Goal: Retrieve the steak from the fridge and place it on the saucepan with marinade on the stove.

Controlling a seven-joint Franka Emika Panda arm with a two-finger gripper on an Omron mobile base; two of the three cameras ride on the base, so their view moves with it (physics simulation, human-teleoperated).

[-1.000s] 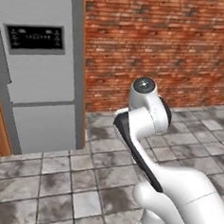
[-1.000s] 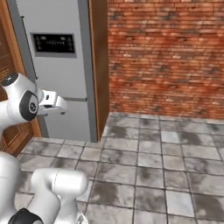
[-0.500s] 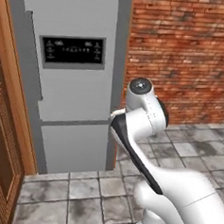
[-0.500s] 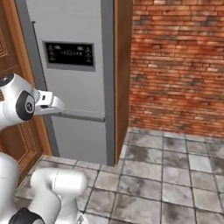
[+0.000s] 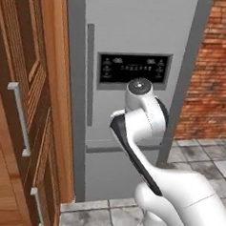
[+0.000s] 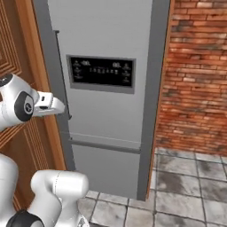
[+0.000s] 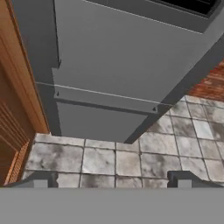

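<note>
- Since the earlier frames our base has driven toward the fridge [image 5: 138, 54], so the whole scene has shifted in both base views; the steel front now takes up most of each picture, where a second ago it stood off to the left with much brick wall [image 6: 195, 75] showing.
- We see the fridge closed: its upper door meets the lower drawer front along a horizontal seam, and the black dispenser panel [image 6: 101, 73] sits at mid-height on the upper door.
- We note the long vertical handle [image 5: 89, 75] along the left edge of the upper door, just beside the wooden cabinet [image 5: 34, 109] that flanks the fridge on the left.
- We find the gripper [image 7: 111, 180] in the hand view with its two dark tips spread wide apart and nothing between them; it looks down at the lower fridge front and the grey floor tiles [image 7: 131, 162].
- In the right base view the hand [image 6: 48, 104] is held in front of the cabinet edge, near the handle but apart from it.
- We cannot see the steak; the doors are shut.
</note>
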